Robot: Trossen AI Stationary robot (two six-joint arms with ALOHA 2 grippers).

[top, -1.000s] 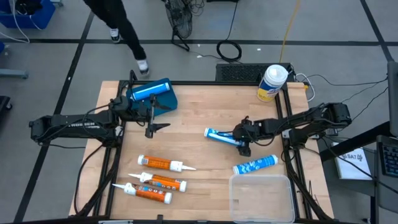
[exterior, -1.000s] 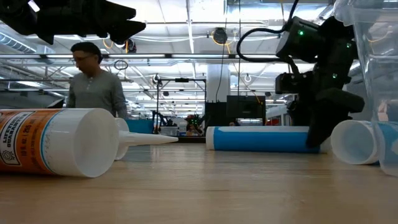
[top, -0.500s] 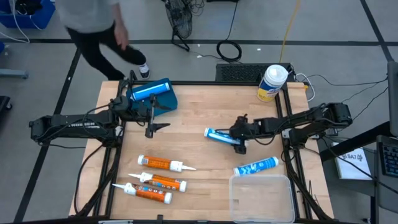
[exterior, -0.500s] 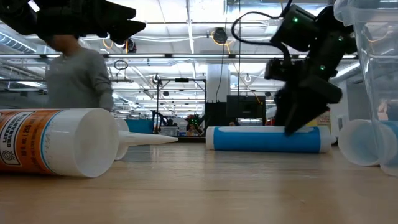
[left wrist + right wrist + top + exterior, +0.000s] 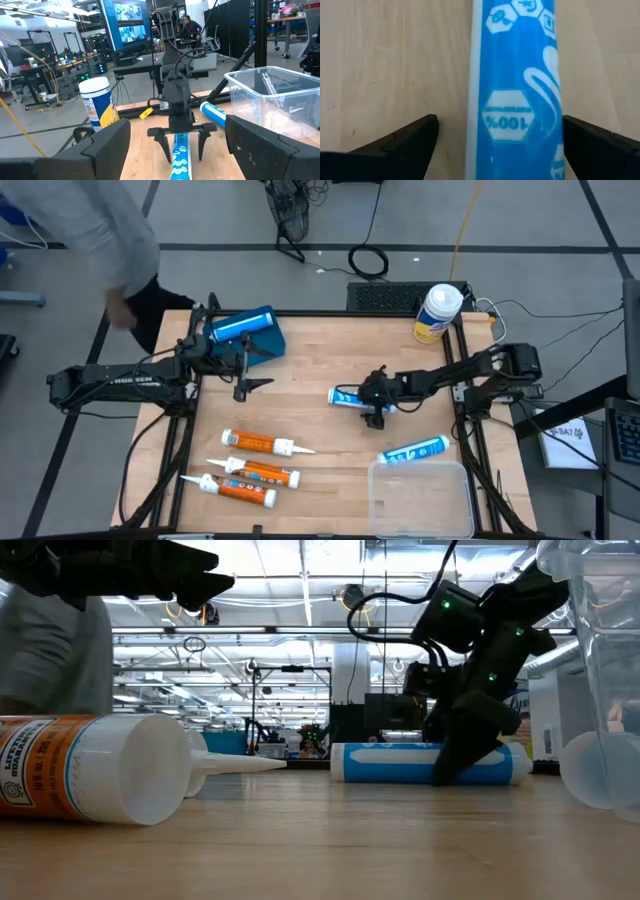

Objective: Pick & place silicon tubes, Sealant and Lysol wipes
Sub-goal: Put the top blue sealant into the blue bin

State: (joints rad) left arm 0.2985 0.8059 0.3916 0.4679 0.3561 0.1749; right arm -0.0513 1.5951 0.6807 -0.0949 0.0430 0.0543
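You are working at a wooden table [image 5: 310,380] in a big workshop, and a person in grey [image 5: 115,225] is walking past the far left corner.

Your right gripper [image 5: 374,404] is down near the middle of the table. Its fingers [image 5: 407,137] stand wide apart, one on each side of a blue tube [image 5: 350,397] that lies flat on the wood. They have not squeezed it yet, so the tube is not held.

Your left gripper [image 5: 243,370] waits near the far left corner, beside a blue box [image 5: 243,330]. Its fingers are apart and hold nothing.

It looks like the job has hardly started. The clear bin [image 5: 420,495] at the near right corner looks empty. A second blue tube [image 5: 410,449] lies just beside the bin. Three orange tubes [image 5: 255,471] lie near the near left corner. The wipes can [image 5: 438,312], yellow with a white lid, stands upright at the far right corner, right by the table's edge.

So all five tubes and the wipes can are yet to be put away, I think. Closing on the blue tube seems the next step.
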